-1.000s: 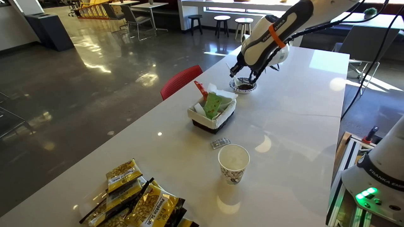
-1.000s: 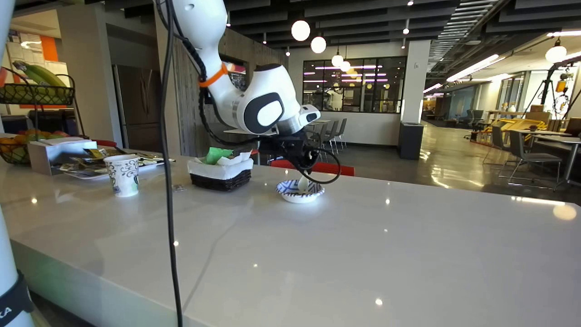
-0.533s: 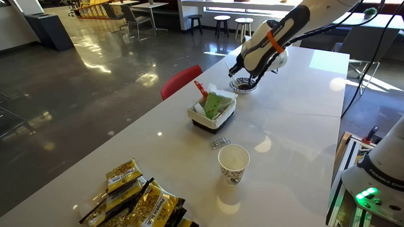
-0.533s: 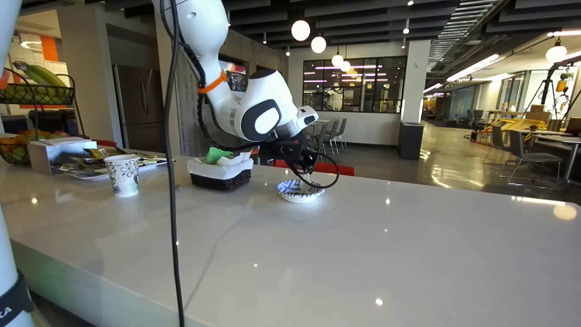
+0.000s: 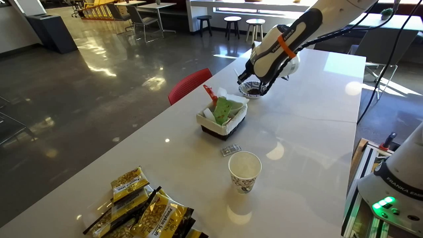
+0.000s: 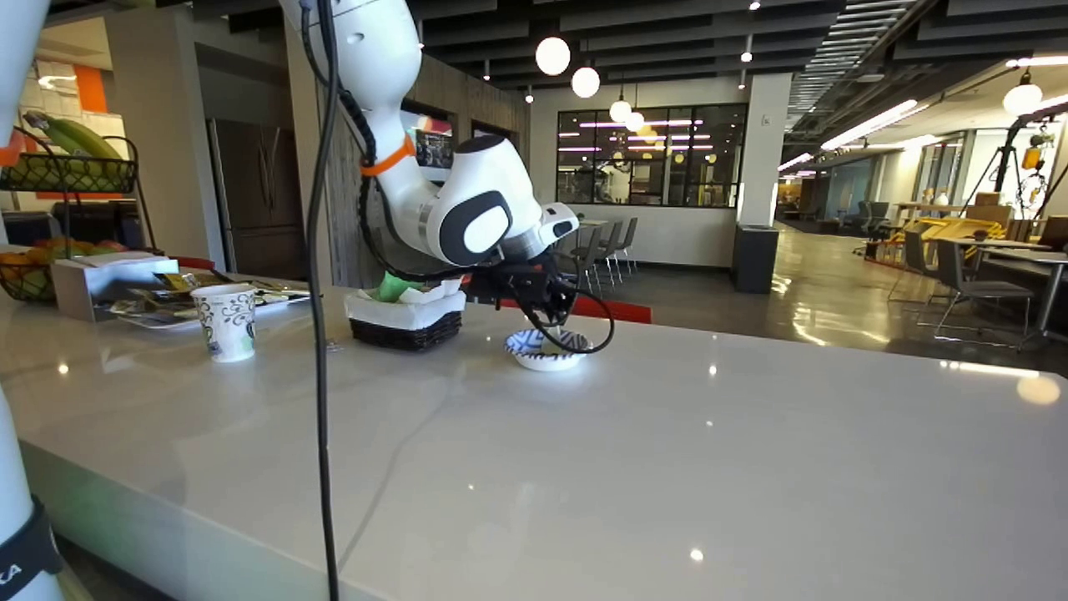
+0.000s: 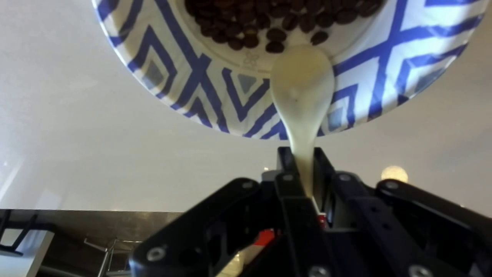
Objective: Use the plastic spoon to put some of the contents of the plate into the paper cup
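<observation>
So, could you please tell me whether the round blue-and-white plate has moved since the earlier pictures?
Yes: in both exterior views, the plate has shifted slightly toward the white-lined dark wicker basket, which hasn't moved.

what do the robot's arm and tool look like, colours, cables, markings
The arm is white with rounded segments and a dark panel lettered FRANKA EMIKA in white, partly covered by an orange band. A ribbed black cable runs along it. Its base carries green lights. The tool is black, with two slim fingers and pale round screw heads.
</observation>
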`<state>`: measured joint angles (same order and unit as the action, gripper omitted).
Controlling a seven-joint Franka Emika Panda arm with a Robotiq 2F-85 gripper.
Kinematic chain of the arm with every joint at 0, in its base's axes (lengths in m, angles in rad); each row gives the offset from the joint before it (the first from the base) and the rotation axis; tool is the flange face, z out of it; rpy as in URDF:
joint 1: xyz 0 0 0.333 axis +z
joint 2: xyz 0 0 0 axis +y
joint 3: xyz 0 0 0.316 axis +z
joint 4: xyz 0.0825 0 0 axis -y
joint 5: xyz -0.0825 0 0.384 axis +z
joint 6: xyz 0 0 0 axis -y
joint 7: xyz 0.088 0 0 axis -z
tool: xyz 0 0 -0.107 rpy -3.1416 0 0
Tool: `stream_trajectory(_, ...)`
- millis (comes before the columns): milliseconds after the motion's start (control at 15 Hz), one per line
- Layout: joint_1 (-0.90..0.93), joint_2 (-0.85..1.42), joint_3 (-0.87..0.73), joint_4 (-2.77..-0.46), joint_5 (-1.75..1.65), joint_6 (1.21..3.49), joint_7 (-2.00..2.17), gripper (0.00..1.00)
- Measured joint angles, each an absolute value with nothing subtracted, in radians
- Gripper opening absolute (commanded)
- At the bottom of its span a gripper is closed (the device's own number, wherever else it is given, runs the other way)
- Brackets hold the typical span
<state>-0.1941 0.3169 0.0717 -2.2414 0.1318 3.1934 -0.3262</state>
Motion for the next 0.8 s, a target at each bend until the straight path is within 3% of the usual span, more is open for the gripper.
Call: stream_trajectory(800, -0.330, 0.303, 0.197, -2.226, 0.132, 3.082, -0.380, 0.04)
